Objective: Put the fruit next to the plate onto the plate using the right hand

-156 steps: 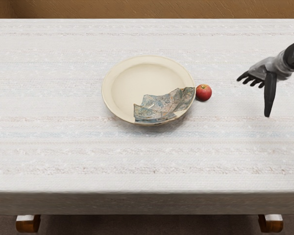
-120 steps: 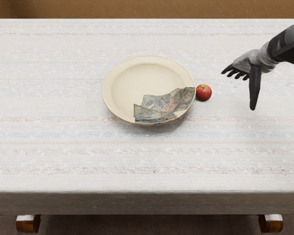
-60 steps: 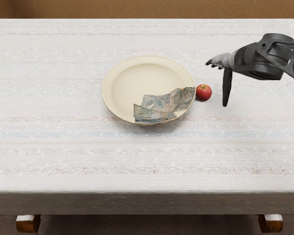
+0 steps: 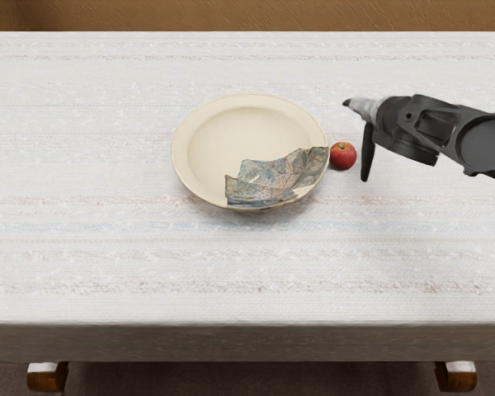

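Observation:
A small red apple (image 4: 342, 155) lies on the tablecloth, touching the right rim of a round cream plate (image 4: 231, 132). A crumpled blue-grey patterned cloth (image 4: 275, 176) lies in the plate's lower right part. My right hand (image 4: 361, 132) comes in from the right edge and hovers just right of the apple, open, with the thumb pointing down and the other digits reaching left above the fruit. A narrow gap separates it from the apple. The left arm is out of view.
The table (image 4: 107, 247) carries a pale striped cloth, and its front edge runs along the bottom. A brown wall sits behind the far edge.
My right hand has travelled left from near the right edge to just beside the apple, and the forearm has swung into view. Apple, plate and cloth have not moved.

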Controlling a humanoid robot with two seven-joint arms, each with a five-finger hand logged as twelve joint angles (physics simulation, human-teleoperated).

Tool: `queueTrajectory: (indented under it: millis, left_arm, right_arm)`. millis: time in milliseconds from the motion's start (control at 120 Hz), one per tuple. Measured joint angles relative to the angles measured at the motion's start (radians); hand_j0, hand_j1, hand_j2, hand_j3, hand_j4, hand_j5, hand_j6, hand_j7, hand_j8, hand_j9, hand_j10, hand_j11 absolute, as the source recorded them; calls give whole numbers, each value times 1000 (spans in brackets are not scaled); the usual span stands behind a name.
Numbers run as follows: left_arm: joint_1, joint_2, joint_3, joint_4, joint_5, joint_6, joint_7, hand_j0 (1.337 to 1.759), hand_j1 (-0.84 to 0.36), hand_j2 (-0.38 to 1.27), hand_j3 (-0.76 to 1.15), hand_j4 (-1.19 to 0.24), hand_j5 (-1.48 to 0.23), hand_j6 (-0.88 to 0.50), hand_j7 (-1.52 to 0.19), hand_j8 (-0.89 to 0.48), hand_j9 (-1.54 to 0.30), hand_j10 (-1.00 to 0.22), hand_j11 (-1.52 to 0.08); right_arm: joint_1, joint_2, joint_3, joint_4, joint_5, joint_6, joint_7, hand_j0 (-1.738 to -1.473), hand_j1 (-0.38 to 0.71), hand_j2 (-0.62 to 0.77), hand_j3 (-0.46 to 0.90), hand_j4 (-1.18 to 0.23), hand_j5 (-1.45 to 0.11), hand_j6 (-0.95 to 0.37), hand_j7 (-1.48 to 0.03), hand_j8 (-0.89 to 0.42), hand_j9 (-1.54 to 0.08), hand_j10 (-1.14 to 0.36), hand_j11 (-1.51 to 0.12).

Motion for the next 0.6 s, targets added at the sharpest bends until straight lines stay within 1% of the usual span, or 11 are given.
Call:
queueTrajectory:
  millis: [50, 117, 275, 358, 467, 600]
  left_arm:
    - [0, 0, 0, 0, 0, 0, 0, 1658, 349, 0, 0, 0, 0, -1, 0, 0, 0, 0, 0]
    - [0, 0, 0, 0, 0, 0, 0, 1658, 349, 0, 0, 0, 0, -1, 0, 0, 0, 0, 0]
    - [0, 0, 0, 0, 0, 0, 0, 1658, 349, 0, 0, 0, 0, -1, 0, 0, 0, 0, 0]
    - [0, 0, 0, 0, 0, 0, 0, 1658, 349, 0, 0, 0, 0, -1, 0, 0, 0, 0, 0]
    - [0, 0, 0, 0, 0, 0, 0, 1658, 349, 0, 0, 0, 0, -1, 0, 0, 0, 0, 0]
    - [0, 0, 0, 0, 0, 0, 0, 1658, 349, 0, 0, 0, 0, -1, 0, 0, 0, 0, 0]
  right_arm:
    - [-9, 6, -5, -5, -1, -26, 0, -1658, -339, -1, 0, -11, -12, -13, -11, -12, -11, -11, -11]
    - [-16, 15, -20, -9, -1, -51, 0, -1658, -289, -9, 0, -53, -66, -54, -65, -53, -65, -52, -65]
    - [-26, 52, -60, -19, -1, -116, 0, -1658, -128, -36, 0, -188, -241, -189, -241, -188, -241, -187, -241]
    - [-28, 62, -72, -25, -1, -132, 0, -1658, -63, -46, 0, -242, -312, -243, -311, -242, -311, -241, -311]
    - [-30, 85, -104, -41, 0, -169, 0, -1658, -12, -55, 0, -284, -367, -286, -366, -285, -367, -284, -367]
    - [-36, 99, -132, -59, -1, -205, 0, -1658, 21, -60, 0, -312, -402, -313, -402, -312, -402, -311, -402]
